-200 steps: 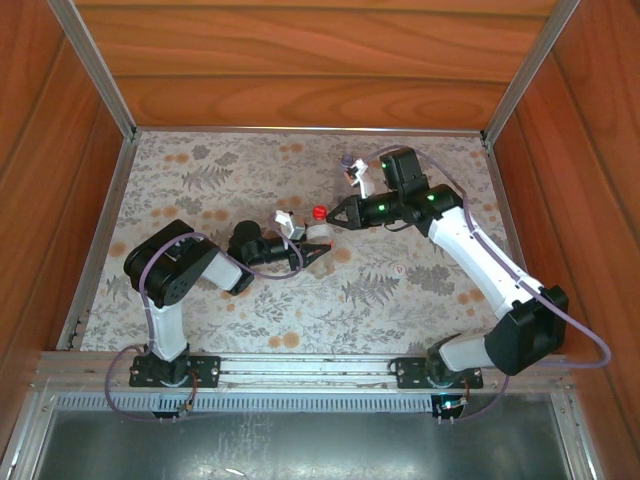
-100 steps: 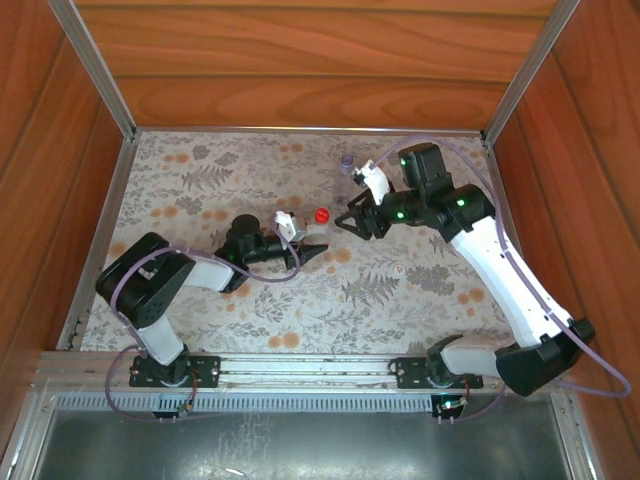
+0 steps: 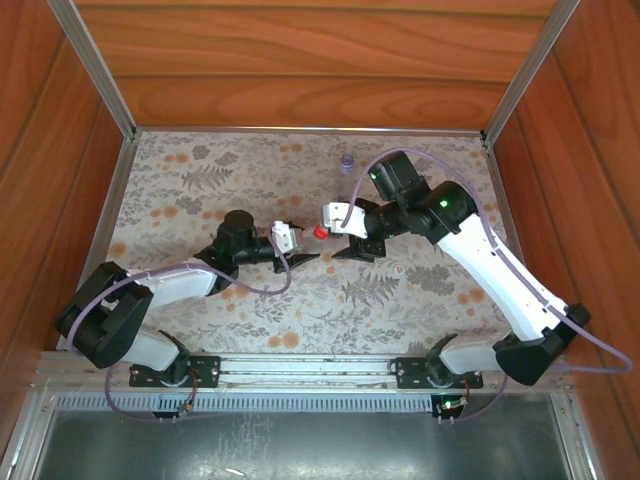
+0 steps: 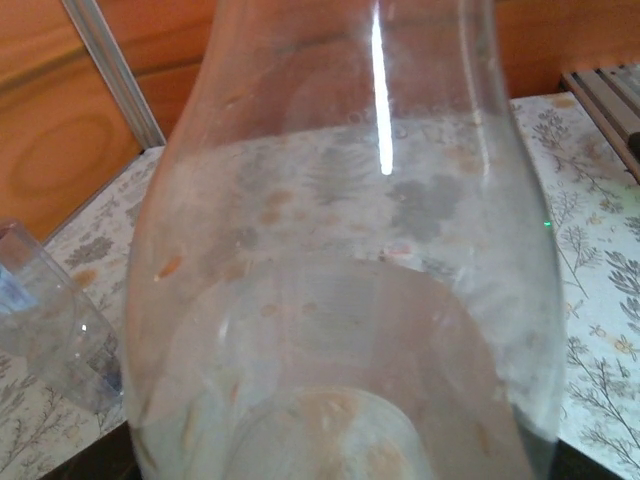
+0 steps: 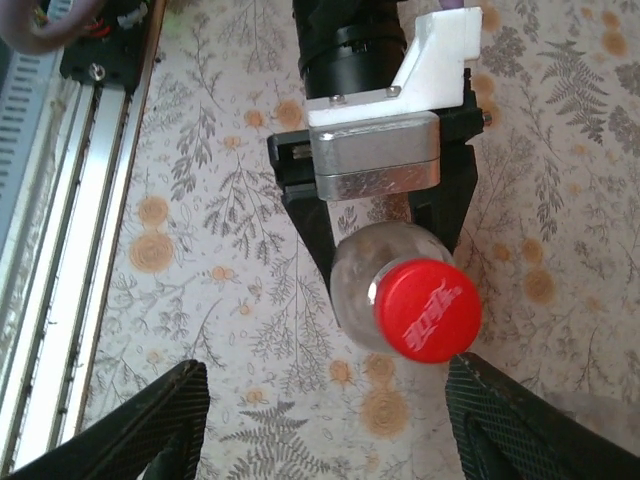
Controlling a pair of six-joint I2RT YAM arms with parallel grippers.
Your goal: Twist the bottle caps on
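Near the middle of the overhead frame the left end effector (image 3: 300, 254) is clamped around a clear bottle (image 3: 308, 243), over the patterned cloth (image 3: 200, 190) that covers the desk. A red cap (image 3: 320, 232) sits on the bottle's neck; how far it is threaded on I cannot tell. The right end effector (image 3: 338, 240) hangs just beside that cap, reaching in from the right of the frame. From the right wrist camera the red cap (image 5: 425, 308) shows slightly right of centre with white lettering on top, and the left end effector's black fingers (image 5: 312, 235) press the bottle's sides above it. The right end effector's own fingers (image 5: 170, 420) stand wide apart in the bottom corners, touching nothing. In the left wrist camera the clear bottle (image 4: 340, 300) looms very close, and a second bottle (image 4: 50, 340), plain with a bluish tinge, sits on the cloth at the lower left edge. Overhead, the second bottle (image 3: 346, 162) is at the upper middle, apart from both arms.
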